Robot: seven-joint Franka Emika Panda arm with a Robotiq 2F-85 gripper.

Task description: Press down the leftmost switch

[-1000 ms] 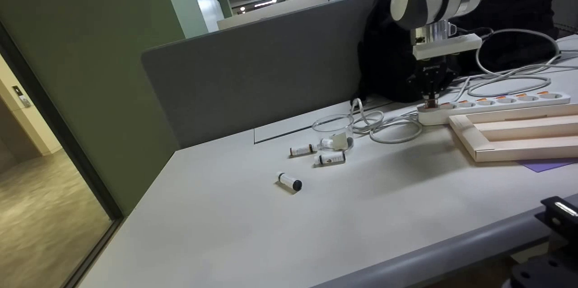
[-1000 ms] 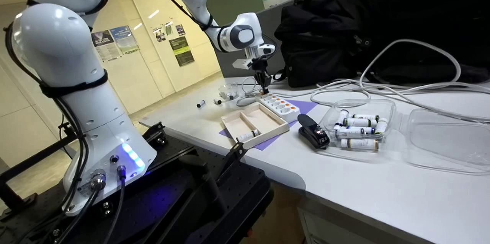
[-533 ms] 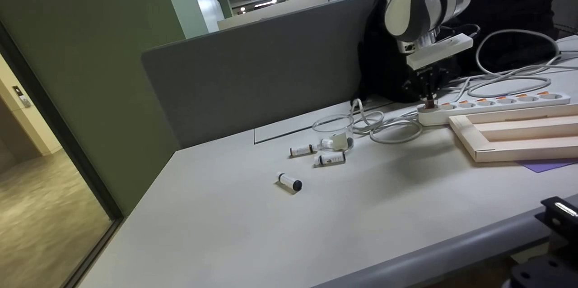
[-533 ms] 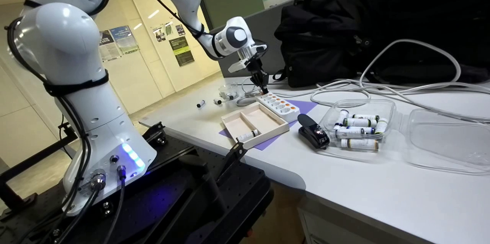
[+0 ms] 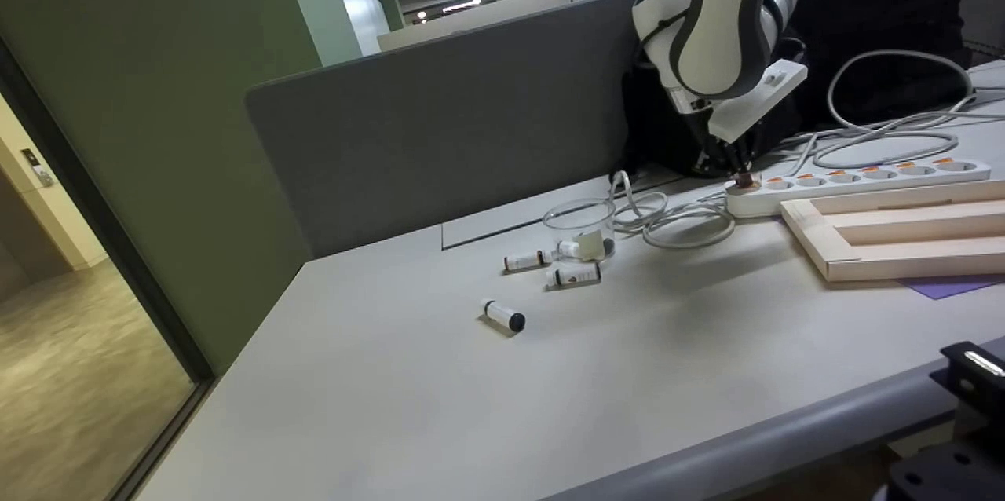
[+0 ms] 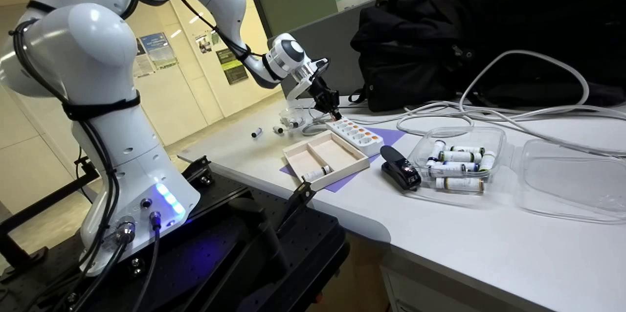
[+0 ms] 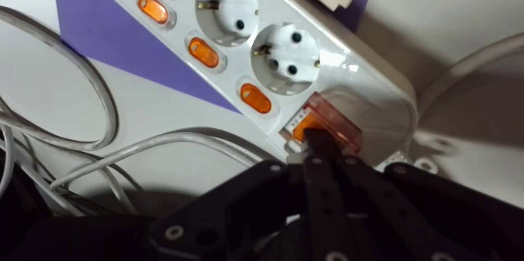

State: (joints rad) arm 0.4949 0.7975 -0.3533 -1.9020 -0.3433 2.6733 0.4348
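2 fingers (image 7: pixel 321 187) of the gripper (image 7: pixel 321 140) lie pressed together, nothing seen between them; their tips overlie the leftmost switch (image 7: pixel 306 125), the orange rocker at the socketless end of the white power strip (image 7: pixel 368 93). Contact likely; the actual touch point is hidden. A translucent red flap (image 7: pixel 335 120) stands up along the rocker, just beside the fingers; cannot tell whether they touch it. Handling (estimate): small hard-plastic rocker, stiff initially, then snapping over; smooth face, so a slanted tip may skate off. No grasp needed: push with the joined tips on whichever half stands proud (which half, cannot tell). Flap looks thin and may crack or bend under sideways load. Strip probably light, apt to slide or rock unless the force goes straight down. Outward: 4 further orange switches (image 7: pixel 203 52) show in the wrist view beside the sockets (image 7: pixel 285 58), clear of the fingers; a purple sheet (image 7: pixel 135 46) lies under the strip, and a wooden tray (image 6: pixel 343 173) sits close alongside. Versus 0.5 s ago: in both exterior views the arm's wrist (image 6: pixel 286 57) is lower and leans further, while the tips stay at about the same spot on the strip's end; read as a pivot over the switch, not travel. Strip and tray show no shift. Rocker's change of position: no earlier wrist view, not comparable.
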